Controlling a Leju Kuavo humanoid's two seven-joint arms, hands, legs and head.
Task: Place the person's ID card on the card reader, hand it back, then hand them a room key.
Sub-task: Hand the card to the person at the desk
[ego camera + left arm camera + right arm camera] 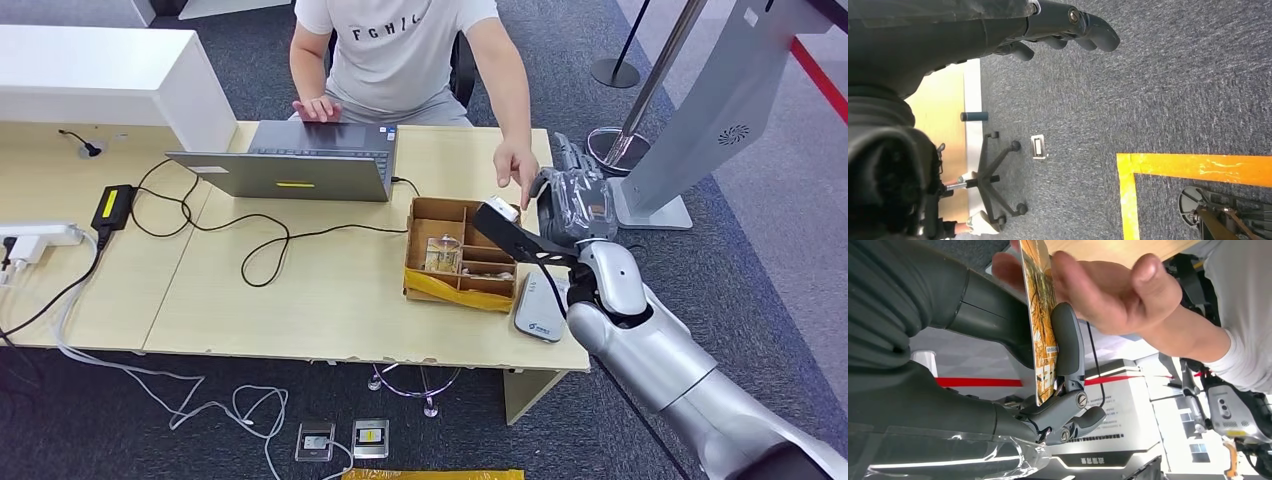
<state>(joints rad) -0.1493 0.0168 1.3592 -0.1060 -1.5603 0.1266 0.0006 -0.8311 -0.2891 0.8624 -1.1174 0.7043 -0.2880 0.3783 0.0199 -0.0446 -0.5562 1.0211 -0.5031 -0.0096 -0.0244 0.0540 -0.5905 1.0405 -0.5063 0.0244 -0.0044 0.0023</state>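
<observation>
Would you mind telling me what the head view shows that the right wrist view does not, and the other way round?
Head view alone: the desk with the laptop, the cardboard box and the card reader lying near the desk's edge. Right wrist view alone: the card's orange printed face, pinched between the thumb and a finger. Both share the right hand raised toward the person's hand, which reaches for the card's far end.
</observation>
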